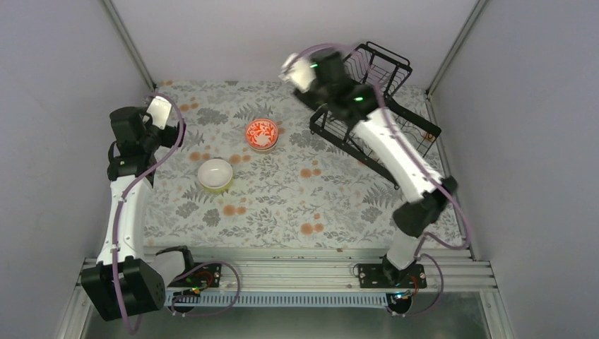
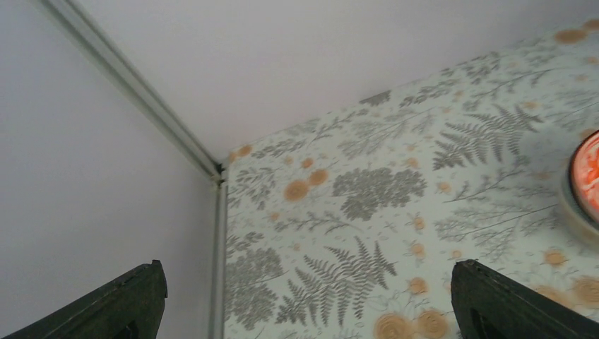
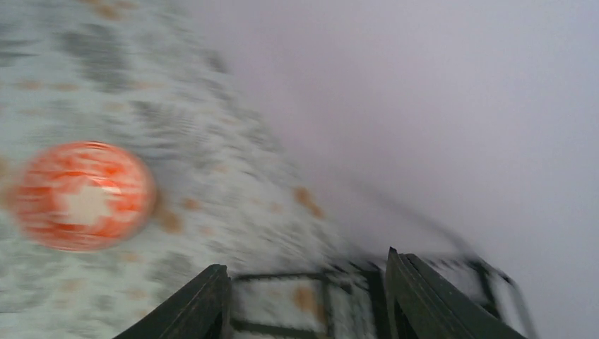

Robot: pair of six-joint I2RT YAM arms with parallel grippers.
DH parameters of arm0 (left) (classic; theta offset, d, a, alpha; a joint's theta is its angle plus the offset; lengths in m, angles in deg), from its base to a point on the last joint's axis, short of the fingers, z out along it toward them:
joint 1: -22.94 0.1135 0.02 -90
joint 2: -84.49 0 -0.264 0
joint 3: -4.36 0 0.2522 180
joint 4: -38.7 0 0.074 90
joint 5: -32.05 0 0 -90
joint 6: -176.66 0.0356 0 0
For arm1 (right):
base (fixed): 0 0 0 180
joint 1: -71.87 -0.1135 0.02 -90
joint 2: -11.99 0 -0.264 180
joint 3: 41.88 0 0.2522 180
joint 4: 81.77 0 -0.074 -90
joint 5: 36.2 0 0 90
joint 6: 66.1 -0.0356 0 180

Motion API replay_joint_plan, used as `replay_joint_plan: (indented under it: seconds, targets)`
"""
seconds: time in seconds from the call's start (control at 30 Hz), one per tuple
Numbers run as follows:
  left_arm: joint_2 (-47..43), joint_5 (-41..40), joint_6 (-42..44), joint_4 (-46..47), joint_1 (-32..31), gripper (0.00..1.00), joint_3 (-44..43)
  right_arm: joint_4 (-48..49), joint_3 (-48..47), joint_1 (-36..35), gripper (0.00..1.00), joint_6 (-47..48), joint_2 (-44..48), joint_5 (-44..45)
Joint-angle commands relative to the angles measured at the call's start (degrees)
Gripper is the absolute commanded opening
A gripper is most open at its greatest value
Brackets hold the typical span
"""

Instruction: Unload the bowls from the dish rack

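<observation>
The black wire dish rack [image 1: 395, 106] stands at the far right, partly covered by my right arm. No bowl shows in it. The white bowl with red-orange pattern [image 1: 261, 134] sits on the table to its left. It also shows in the right wrist view [image 3: 81, 196] and at the edge of the left wrist view [image 2: 586, 180]. A lime-yellow bowl [image 1: 215, 175] with a pale inside sits nearer left; I cannot tell whether another bowl is nested in it. My right gripper [image 1: 300, 70] [image 3: 305, 261] is open and empty above the rack's left end [image 3: 279, 276]. My left gripper [image 1: 162, 109] [image 2: 311, 265] is open and empty at far left.
A floral cloth [image 1: 282, 205] covers the table. Grey walls close in on the left, back and right. The back-left corner post [image 2: 212, 169] is close to my left gripper. The right wrist view is motion-blurred.
</observation>
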Motion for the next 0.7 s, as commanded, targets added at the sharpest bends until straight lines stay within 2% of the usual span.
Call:
replay_joint_plan:
  seconds: [0.0,0.03,0.2,0.27,0.43,0.5,0.57,0.67]
  targets:
    - [1.83,6.16,-2.81,-0.80,-1.58,1.00,-3.97,-0.52,6.50,6.17,0.53,-0.97,8.12,2.90]
    - [2.39,5.71,-2.93,-0.66,-2.24,1.00,-4.49,-0.78,9.04,7.18,0.51,-1.15,10.83,2.52]
    - [4.23,4.27,-3.72,-0.72,-3.96,1.00,-6.90,-4.11,26.99,8.82,0.15,-2.25,23.27,-1.00]
    - [4.79,4.36,-3.92,-0.94,-4.19,0.98,-7.66,-5.97,34.09,9.73,0.04,-3.10,27.56,-2.05]
    - [6.16,4.89,-4.78,-1.18,-4.81,0.96,-8.35,-7.22,52.22,14.90,0.03,-4.14,34.32,-2.23]
    - [6.31,5.13,-5.29,-0.41,-5.10,0.96,-7.95,-4.40,58.66,17.87,0.03,-4.13,35.08,1.17]
    - [6.14,5.30,-5.81,0.37,-5.45,0.95,-7.20,-0.46,63.12,21.95,0.03,-4.32,34.81,4.42]
    - [6.27,5.64,-6.07,0.78,-6.11,0.96,-6.33,1.80,66.53,28.04,0.03,-2.89,33.69,0.36]
